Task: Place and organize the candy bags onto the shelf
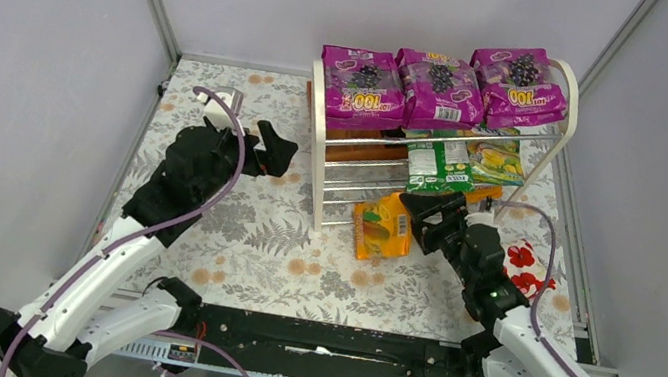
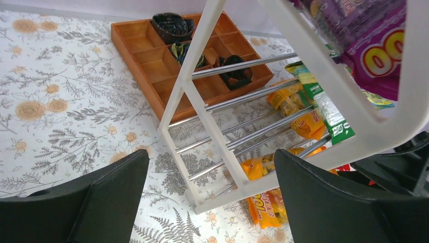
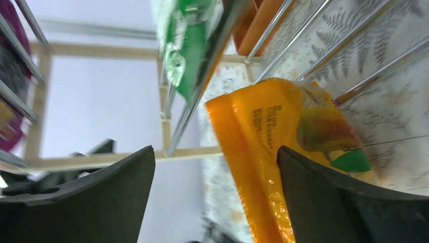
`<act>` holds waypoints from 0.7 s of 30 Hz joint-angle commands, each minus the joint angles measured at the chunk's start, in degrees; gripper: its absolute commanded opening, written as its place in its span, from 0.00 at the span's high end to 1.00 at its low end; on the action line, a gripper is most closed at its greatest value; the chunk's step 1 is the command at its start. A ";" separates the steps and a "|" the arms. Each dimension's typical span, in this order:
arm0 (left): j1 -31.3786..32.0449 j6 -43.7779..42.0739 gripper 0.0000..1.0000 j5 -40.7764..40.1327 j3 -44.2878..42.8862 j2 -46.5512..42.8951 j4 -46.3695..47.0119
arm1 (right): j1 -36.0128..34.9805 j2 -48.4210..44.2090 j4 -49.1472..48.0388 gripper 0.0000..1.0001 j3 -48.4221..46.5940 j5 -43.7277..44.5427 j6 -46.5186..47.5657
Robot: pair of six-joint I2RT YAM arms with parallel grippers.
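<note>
The white-framed shelf (image 1: 320, 146) holds three magenta candy bags (image 1: 439, 89) on its top tier. A green-white bag (image 1: 435, 164) and a green-yellow bag (image 1: 498, 160) lie on the middle rods. An orange bag (image 1: 382, 226) lies on the table at the shelf's front, its far end at the lowest rods. My right gripper (image 1: 420, 208) is open just right of the orange bag, whose edge (image 3: 263, 147) sits next to my right finger. My left gripper (image 1: 277, 151) is open and empty, left of the shelf's end panel (image 2: 202, 109).
A brown compartmented tray (image 2: 152, 55) with dark items stands behind the shelf's left end. A red-and-white flower-patterned package (image 1: 525, 264) lies on the table right of my right arm. Grey walls enclose the flowered tablecloth on three sides.
</note>
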State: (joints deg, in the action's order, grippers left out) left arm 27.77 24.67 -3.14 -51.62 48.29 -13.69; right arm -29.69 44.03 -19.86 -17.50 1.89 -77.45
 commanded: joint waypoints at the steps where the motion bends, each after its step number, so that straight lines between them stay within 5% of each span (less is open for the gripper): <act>1: -0.09 -1.99 0.01 -1.68 0.24 -1.75 3.48 | 0.34 -1.64 18.80 0.00 -8.94 -5.54 26.25; 10: -0.09 -1.46 0.01 0.15 1.00 -0.28 4.64 | 0.42 11.47 43.36 0.00 -24.61 -5.00 48.21; 21: -0.08 -2.21 0.01 0.08 2.14 -1.34 4.90 | 0.41 21.72 30.70 0.00 -22.54 -21.61 46.92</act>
State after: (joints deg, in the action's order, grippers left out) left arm 27.77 23.70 -3.25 -50.09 48.07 -11.92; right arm -29.45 64.71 16.53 -40.42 -11.77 -30.44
